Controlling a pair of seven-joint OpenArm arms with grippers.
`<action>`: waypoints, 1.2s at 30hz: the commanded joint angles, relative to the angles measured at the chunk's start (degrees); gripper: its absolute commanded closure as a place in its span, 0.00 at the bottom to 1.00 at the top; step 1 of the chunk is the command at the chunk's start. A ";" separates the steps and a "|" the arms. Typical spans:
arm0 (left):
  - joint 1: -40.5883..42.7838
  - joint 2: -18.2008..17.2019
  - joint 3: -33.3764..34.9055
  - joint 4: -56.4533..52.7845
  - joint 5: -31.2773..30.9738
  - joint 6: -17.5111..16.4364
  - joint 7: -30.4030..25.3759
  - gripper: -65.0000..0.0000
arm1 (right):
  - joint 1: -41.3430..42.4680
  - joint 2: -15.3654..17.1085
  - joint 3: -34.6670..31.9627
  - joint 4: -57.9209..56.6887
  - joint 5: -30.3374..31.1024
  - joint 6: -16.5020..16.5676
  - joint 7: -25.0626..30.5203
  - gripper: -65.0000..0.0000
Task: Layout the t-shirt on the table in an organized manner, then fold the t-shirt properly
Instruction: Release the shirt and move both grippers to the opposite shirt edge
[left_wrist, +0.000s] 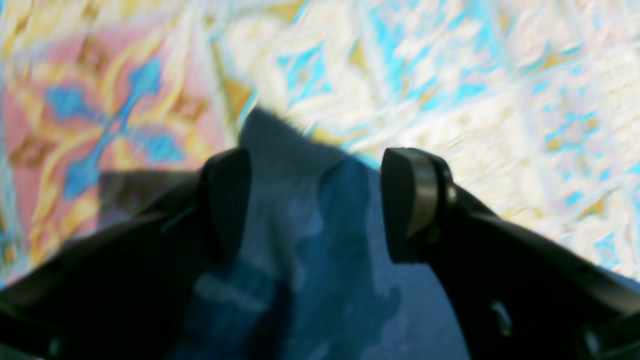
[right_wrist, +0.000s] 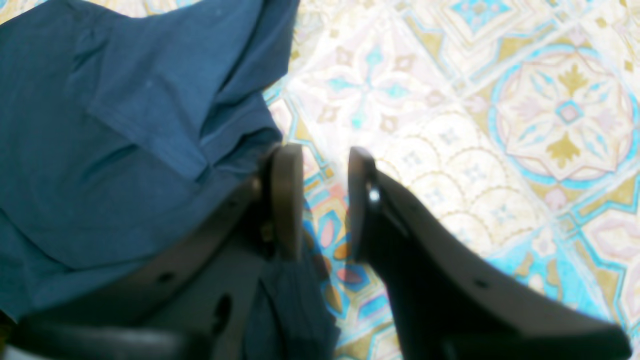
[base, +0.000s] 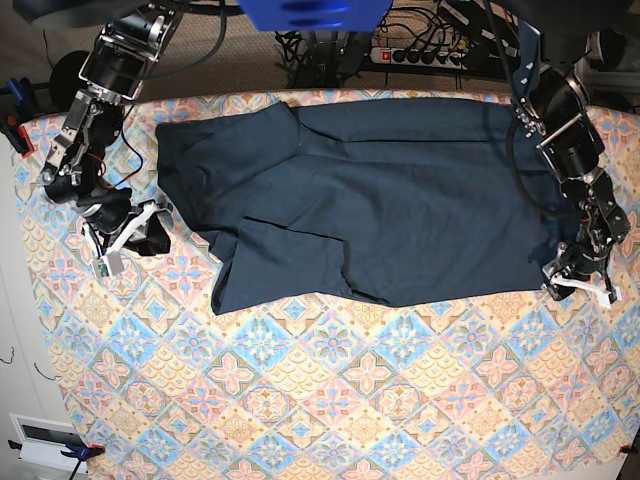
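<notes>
Watching the left arm reaching low and the right arm hovering higher at the t-shirt's (base: 400, 215) ends, left claw (left_wrist: 315, 205) and right claw (right_wrist: 325, 200) gaping empty; its long axis is running across the tabletop (base: 330, 400).

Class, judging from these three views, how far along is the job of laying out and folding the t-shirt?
Done: the navy t-shirt lies mostly spread on the patterned table. In hand: the left gripper straddles the shirt's edge with jaws open, gripping nothing; the right gripper stands open beside the bunched sleeve side. Left: that side is rumpled and doubled over in the base view, so flattening remains, and no proper fold has begun.
</notes>
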 joint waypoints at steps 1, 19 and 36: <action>-1.27 -1.77 -0.10 0.93 -0.01 -0.19 -1.44 0.40 | 0.98 0.78 0.16 0.88 1.10 0.17 1.24 0.77; -0.04 -2.74 -0.10 0.58 0.08 -0.19 -2.06 0.40 | 0.90 0.78 0.07 1.32 1.10 0.17 0.89 0.77; 1.99 -1.33 -0.02 -4.52 -0.19 -0.63 -1.53 0.44 | 0.63 0.78 0.07 1.41 1.10 0.17 0.89 0.77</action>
